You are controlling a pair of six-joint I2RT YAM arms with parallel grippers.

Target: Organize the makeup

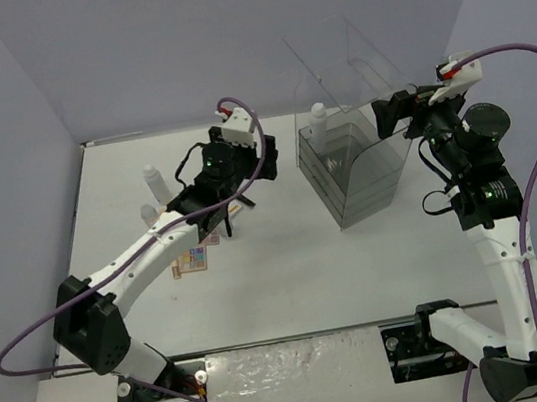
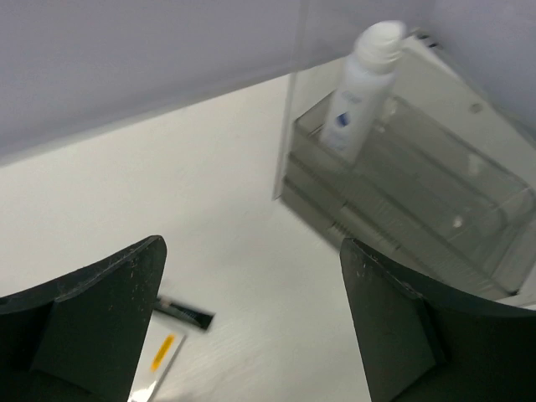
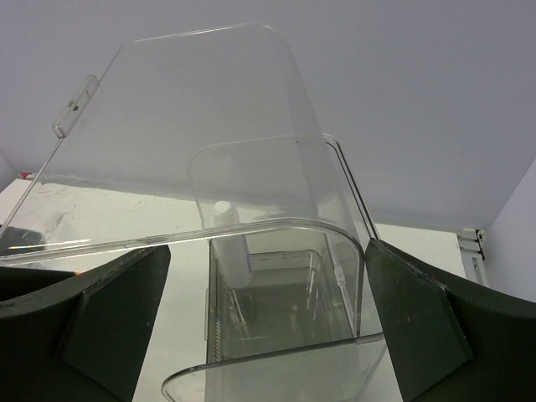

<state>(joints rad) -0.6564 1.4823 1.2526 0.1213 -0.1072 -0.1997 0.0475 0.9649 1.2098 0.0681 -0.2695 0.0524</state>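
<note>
One white bottle (image 1: pixel 320 123) (image 2: pixel 360 92) (image 3: pixel 230 247) stands upright in the top compartment of the clear case (image 1: pixel 357 183). Two more white bottles (image 1: pixel 156 182) stand on the table at the left. The multicolour palette (image 1: pixel 194 261) lies partly under the left arm. A black slim tube (image 2: pixel 186 314) and a flat white item with an orange mark (image 2: pixel 159 360) lie on the table by the left finger. My left gripper (image 1: pixel 246 184) (image 2: pixel 251 244) hovers open and holds nothing. My right gripper (image 1: pixel 392 114) (image 3: pixel 266 251) is open, with the raised clear lid (image 3: pixel 209 126) between its fingers.
The clear case (image 2: pixel 419 193) has drawers below its top tray and stands at the back right of the white table (image 1: pixel 300 277). Grey walls close in the table at the back and on both sides. Purple cables loop off both arms.
</note>
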